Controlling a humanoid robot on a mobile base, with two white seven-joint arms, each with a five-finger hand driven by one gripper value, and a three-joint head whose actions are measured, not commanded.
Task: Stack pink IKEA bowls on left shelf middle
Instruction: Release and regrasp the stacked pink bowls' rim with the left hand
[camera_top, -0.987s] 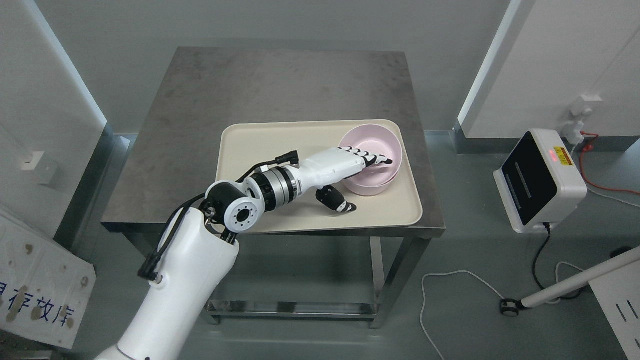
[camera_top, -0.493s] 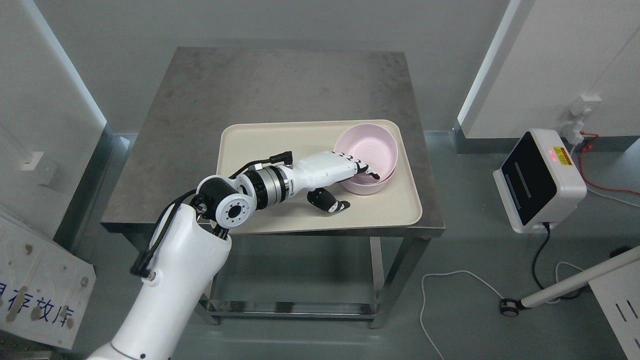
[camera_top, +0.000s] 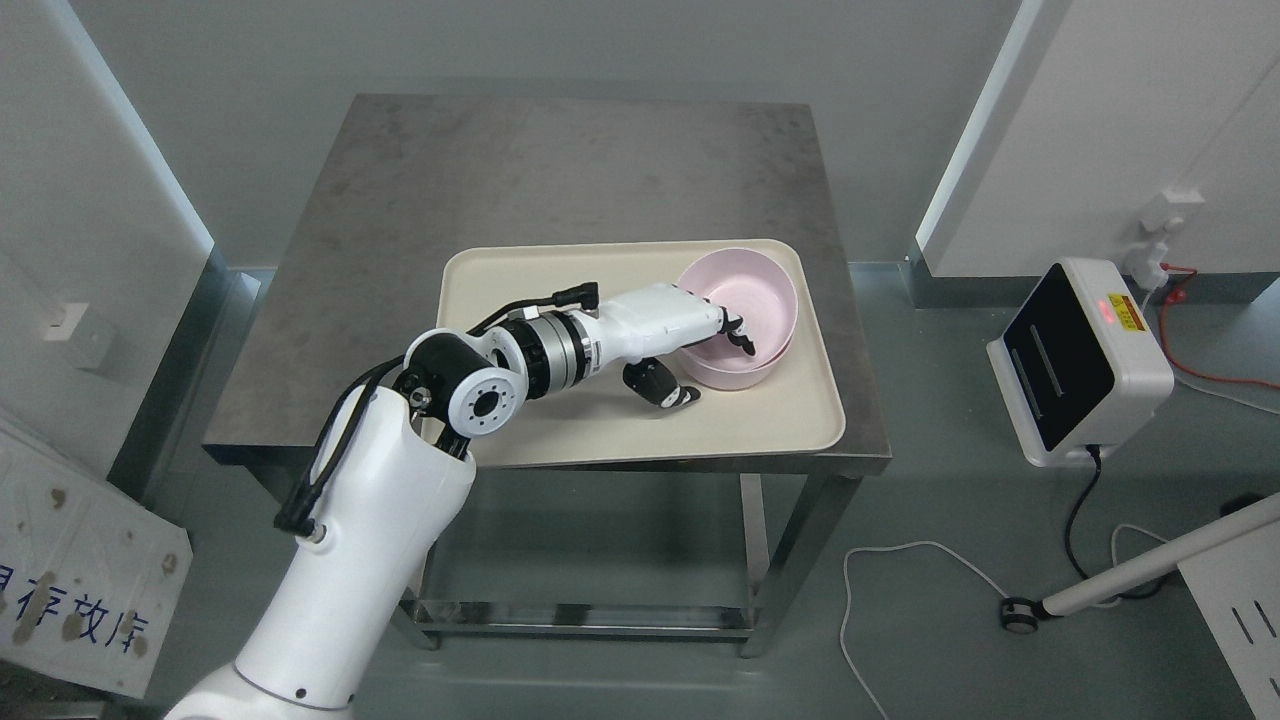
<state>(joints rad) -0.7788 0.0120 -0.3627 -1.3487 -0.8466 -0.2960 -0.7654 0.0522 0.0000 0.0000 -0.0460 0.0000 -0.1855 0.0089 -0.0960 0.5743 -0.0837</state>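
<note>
Two pink bowls sit nested on the right part of a beige tray (camera_top: 520, 290). The upper bowl (camera_top: 755, 290) is tilted in the lower bowl (camera_top: 735, 378). My left hand (camera_top: 712, 365) comes in from the lower left. Its fingers (camera_top: 738, 333) are hooked over the upper bowl's near-left rim into its inside. The thumb (camera_top: 683, 396) is curled below, outside the bowls, just above the tray. The hand hides the left wall of the bowls. The right arm is out of view.
The tray lies at the front of a grey steel table (camera_top: 560, 170). White panels stand on both sides. A white device with a black screen (camera_top: 1075, 360) and a cable (camera_top: 900, 560) are on the floor at the right.
The hand drew back left, then rose and shifted right a little, its fingers curling tighter over the rim. The upper bowl shifted left and tilted with it.
</note>
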